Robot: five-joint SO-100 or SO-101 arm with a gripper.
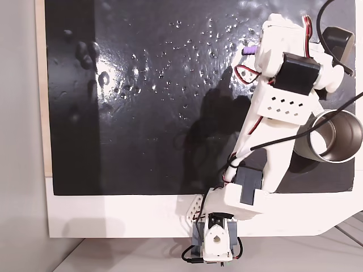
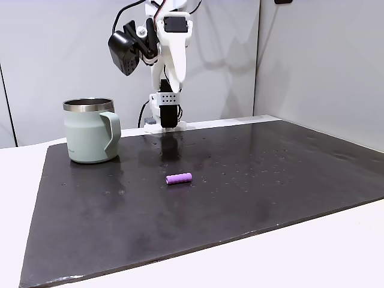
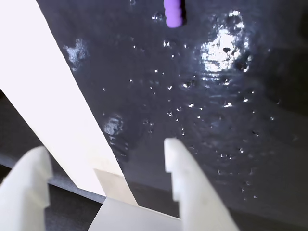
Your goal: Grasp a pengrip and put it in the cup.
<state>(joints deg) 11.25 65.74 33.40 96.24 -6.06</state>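
Observation:
The purple pengrip (image 2: pixel 179 178) lies on its side on the black mat, in front of the arm and apart from the cup. From above, the pengrip (image 1: pixel 248 51) peeks out at the left of the white wrist. In the wrist view the pengrip (image 3: pixel 174 12) sits at the top edge, far ahead of my gripper (image 3: pixel 103 156), which is open with nothing between its white fingers (image 3: pixel 190 183). The sage-green cup (image 2: pixel 90 130) stands upright with its handle towards the pengrip; from above, the steel inside of the cup (image 1: pixel 340 127) shows at the mat's right edge, beside the arm (image 1: pixel 272 113).
The black mat (image 2: pixel 240 198) is dotted with shiny droplets (image 1: pixel 170 73) and lies on a white table (image 1: pixel 113 215). A black cable (image 1: pixel 283 140) crosses over the cup's rim. The arm's base (image 1: pixel 215 238) stands at the table edge. A grey wall rises behind.

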